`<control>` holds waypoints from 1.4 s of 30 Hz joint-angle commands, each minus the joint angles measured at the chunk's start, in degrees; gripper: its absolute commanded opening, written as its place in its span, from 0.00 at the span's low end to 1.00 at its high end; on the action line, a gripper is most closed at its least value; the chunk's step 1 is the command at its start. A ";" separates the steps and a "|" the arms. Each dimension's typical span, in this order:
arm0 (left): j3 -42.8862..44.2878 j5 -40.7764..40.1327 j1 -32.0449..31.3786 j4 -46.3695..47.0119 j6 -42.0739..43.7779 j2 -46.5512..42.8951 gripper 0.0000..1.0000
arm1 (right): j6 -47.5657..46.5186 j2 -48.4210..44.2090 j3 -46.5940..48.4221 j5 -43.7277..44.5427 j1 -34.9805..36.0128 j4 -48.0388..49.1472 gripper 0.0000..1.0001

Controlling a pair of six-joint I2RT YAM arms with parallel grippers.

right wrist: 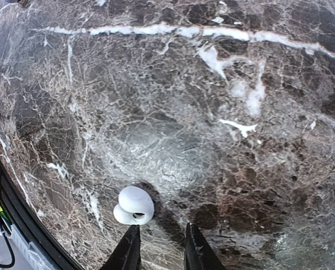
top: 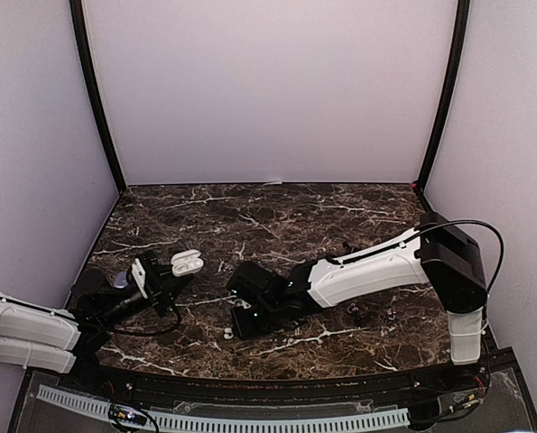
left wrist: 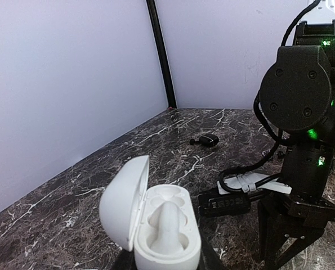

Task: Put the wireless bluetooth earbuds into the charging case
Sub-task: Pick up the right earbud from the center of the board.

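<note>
Got the white charging case (left wrist: 166,230) clamped in the left gripper (top: 171,273), jaws closed on its base, lid flipped open toward the left of the wrist frame. Over on the right gripper (right wrist: 160,229), seeing jaws pointed down at the marble table (top: 277,216), a little apart and gripping nothing. Can spot one white earbud (right wrist: 134,206) lying on the table in the lower left of the right wrist frame, just above the left fingertip, not between the two. Also seeing a couple of small dark earbuds (top: 358,316) right of centre in the overhead, under the right arm (top: 367,271).
</note>
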 commanded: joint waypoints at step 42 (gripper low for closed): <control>-1.48 1.03 0.38 -0.29 0.17 -1.32 0.00 | -4.81 5.13 7.37 -3.56 0.71 0.80 0.00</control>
